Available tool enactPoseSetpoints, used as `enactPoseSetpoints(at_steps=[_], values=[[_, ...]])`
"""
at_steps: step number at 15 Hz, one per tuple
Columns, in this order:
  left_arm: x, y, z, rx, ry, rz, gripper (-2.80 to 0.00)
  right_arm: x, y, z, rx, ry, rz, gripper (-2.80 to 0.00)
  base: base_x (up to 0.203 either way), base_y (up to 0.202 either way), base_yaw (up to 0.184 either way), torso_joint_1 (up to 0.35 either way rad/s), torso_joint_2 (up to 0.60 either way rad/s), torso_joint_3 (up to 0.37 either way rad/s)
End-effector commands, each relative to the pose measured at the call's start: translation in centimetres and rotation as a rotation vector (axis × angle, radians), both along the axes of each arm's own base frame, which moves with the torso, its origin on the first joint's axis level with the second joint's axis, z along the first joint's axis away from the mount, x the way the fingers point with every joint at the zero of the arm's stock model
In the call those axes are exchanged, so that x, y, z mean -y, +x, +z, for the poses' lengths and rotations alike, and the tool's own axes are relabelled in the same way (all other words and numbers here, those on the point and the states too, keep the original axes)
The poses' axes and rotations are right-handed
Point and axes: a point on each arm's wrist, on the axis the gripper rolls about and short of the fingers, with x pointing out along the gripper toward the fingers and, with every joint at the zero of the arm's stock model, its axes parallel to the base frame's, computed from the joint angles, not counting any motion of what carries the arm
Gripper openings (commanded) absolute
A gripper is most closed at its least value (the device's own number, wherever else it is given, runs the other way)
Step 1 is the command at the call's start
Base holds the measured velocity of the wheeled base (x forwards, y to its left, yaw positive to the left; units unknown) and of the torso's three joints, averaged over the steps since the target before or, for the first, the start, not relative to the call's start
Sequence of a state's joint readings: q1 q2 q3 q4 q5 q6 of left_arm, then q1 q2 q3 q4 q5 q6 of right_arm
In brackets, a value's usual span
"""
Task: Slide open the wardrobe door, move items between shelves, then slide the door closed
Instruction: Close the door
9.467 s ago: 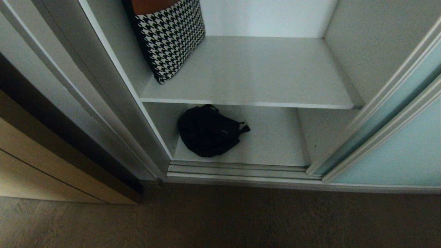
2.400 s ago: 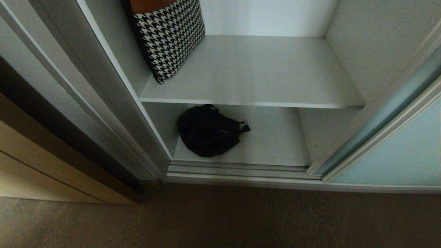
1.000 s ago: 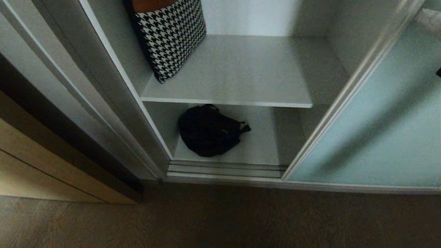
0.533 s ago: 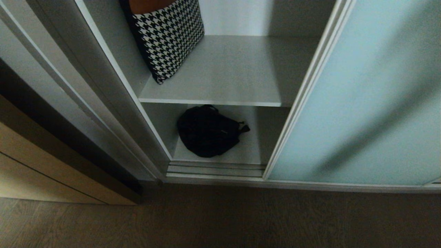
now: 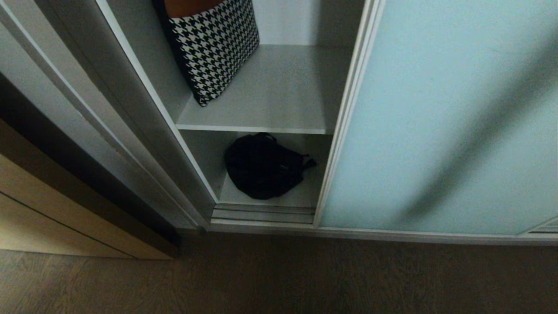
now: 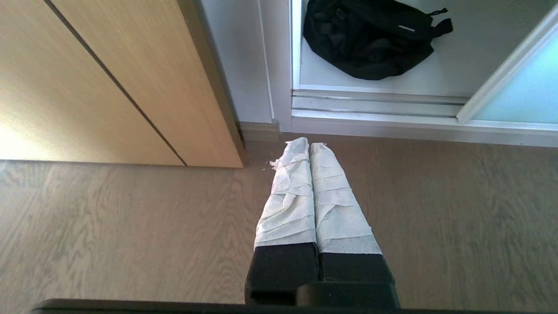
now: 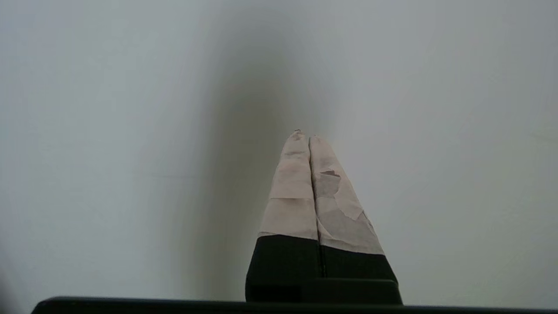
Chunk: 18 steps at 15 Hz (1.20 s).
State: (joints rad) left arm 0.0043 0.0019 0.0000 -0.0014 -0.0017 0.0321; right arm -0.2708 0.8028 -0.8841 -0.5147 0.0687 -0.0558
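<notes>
The frosted blue-green sliding wardrobe door (image 5: pixel 436 113) covers the right part of the opening, its silver edge near the middle. A houndstooth cushion (image 5: pixel 213 48) leans at the left of the upper shelf (image 5: pixel 270 109). A black bag (image 5: pixel 263 165) lies on the bottom shelf (image 5: pixel 301 196). My right gripper (image 7: pixel 304 136) is shut and empty, its tips close to the pale glass (image 7: pixel 130 131); it is outside the head view. My left gripper (image 6: pixel 304 143) is shut and empty, parked low over the floor before the bag (image 6: pixel 370 39).
A tan wooden panel (image 5: pixel 52 218) stands at the left, beside the wardrobe's white side frame (image 5: pixel 144 131). The ridged silver floor track (image 5: pixel 261 214) runs along the bottom. Brown wood floor (image 5: pixel 279 279) lies in front.
The sliding door has travelled leftward across the opening, hiding the right part of both shelves. The cushion and the bag have not moved.
</notes>
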Motion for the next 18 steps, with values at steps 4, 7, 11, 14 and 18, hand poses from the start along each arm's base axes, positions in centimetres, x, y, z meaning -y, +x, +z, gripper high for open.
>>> enactPoseSetpoints(at_steps=[4, 7, 11, 14, 18], values=[[0.0, 0.0, 0.0, -0.001, 0.000, 0.001, -2.80, 2.9, 0.2, 0.0, 0.014, 0.119, -0.393, -2.80, 0.000, 0.000, 0.000, 0.000, 0.00, 0.000], [0.0, 0.0, 0.0, -0.001, 0.000, -0.001, -2.80, 5.0, -0.2, 1.2, 0.073, 0.184, -0.591, -2.80, 0.000, 0.000, 0.000, 0.000, 0.00, 0.000], [0.0, 0.0, 0.0, -0.001, 0.000, 0.001, -2.80, 8.7, -0.7, 3.4, 0.110, 0.217, -0.799, -2.80, 0.000, 0.000, 0.000, 0.000, 0.00, 0.000], [0.0, 0.0, 0.0, -0.001, 0.000, 0.001, -2.80, 12.0, -0.6, 5.5, 0.086, 0.261, -0.883, -2.80, 0.000, 0.000, 0.000, 0.000, 0.00, 0.000], [0.0, 0.0, 0.0, -0.001, 0.000, 0.001, -2.80, 18.7, -0.1, 6.9, 0.055, 0.310, -0.952, -2.80, 0.000, 0.000, 0.000, 0.000, 0.00, 0.000]])
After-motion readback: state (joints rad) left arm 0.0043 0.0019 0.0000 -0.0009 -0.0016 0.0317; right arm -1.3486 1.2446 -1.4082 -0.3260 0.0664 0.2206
